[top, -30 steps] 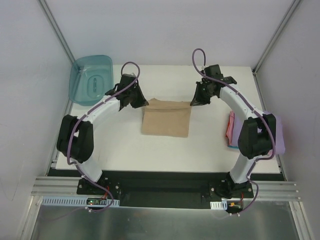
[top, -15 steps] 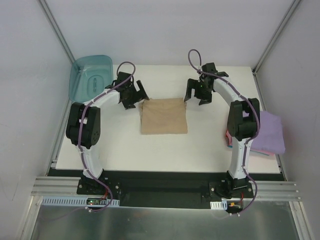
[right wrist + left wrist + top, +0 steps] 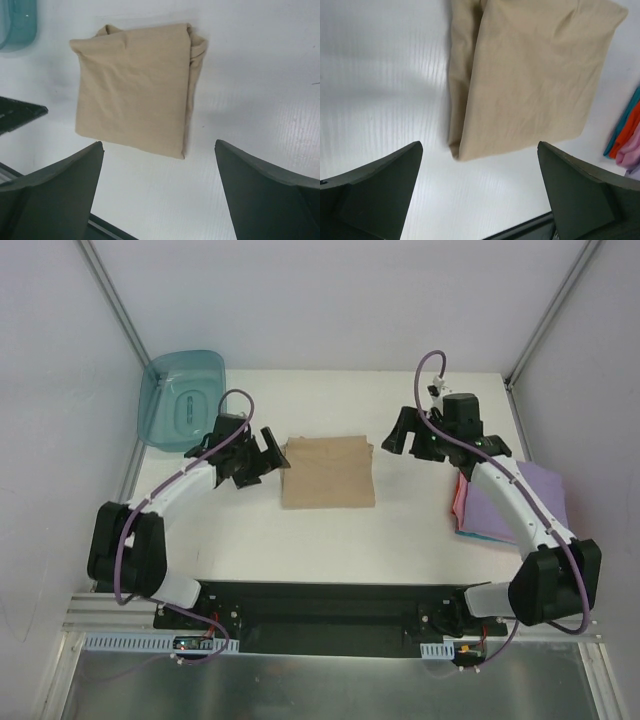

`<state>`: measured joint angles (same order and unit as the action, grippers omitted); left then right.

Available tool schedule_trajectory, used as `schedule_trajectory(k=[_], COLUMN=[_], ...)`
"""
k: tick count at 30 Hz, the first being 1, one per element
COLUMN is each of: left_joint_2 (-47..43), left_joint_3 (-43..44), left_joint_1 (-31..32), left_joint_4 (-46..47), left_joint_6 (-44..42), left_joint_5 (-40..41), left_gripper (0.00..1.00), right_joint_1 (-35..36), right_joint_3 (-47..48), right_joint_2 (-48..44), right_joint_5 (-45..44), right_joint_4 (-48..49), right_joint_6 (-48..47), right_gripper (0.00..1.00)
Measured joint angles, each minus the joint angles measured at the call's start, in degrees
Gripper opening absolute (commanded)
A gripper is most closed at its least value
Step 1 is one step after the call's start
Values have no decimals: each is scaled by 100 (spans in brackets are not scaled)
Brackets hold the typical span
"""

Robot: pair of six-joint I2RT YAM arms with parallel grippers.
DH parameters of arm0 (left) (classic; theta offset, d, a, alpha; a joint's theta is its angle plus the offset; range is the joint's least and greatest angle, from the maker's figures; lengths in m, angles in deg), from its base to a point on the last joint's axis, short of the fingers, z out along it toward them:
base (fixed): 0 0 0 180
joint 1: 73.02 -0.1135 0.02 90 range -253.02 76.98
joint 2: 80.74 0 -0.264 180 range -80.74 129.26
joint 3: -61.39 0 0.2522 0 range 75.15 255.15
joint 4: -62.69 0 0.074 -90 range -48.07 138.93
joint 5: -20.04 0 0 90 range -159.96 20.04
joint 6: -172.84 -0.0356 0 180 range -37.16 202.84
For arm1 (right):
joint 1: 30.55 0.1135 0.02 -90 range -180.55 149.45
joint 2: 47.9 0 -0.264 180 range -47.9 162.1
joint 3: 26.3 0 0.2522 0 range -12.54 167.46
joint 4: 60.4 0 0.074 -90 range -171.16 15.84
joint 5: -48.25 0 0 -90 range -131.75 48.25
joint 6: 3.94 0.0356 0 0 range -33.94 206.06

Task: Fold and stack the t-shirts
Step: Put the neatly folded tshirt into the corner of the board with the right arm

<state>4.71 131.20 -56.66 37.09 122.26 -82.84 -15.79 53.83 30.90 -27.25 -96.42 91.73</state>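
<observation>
Tan t-shirt (image 3: 328,472) lies folded, central on the desk (image 3: 400,532). Left pincer (image 3: 266,454) and right pincer (image 3: 405,442) stand apart, empty, flanking it. Advised: pinch every layer at both corners, then carry it flat onto the lavender t-shirt (image 3: 545,495).

1. The left gripper (image 3: 266,454) has released the folded tan cloth t-shirt (image 3: 328,472), spread its jaws and backed off leftward.
2. The right gripper (image 3: 398,437) did likewise, rightward.
3. The shirt's far edge has settled flat.

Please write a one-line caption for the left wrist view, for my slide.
Folded tan t-shirt on the white table, framed by the left arm's open jaws.
</observation>
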Motion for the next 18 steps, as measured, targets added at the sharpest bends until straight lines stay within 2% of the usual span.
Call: schedule_trajectory(k=[3, 7, 14, 18], left_joint_2=[-704, -1659, -3357, -4009], left_joint_3=[-656, -1580, -3032, -3432], left_joint_1=[98, 136, 133, 133], left_joint_4=[17, 50, -59, -109], left_joint_6=[24, 120, 442, 623], left_joint_5=[13, 11, 17, 15], left_gripper=[99, 99, 99, 99], right_joint_1=[0, 63, 625, 890], right_joint_3=[-52, -15, 428, 901], right_joint_2=[13, 942, 2424, 2957], right_joint_5=[179, 326, -13, -144], right_joint_4=[317, 553, 260, 162], right_joint_6=[219, 339, 352, 348], right_gripper=[97, 97, 99, 90])
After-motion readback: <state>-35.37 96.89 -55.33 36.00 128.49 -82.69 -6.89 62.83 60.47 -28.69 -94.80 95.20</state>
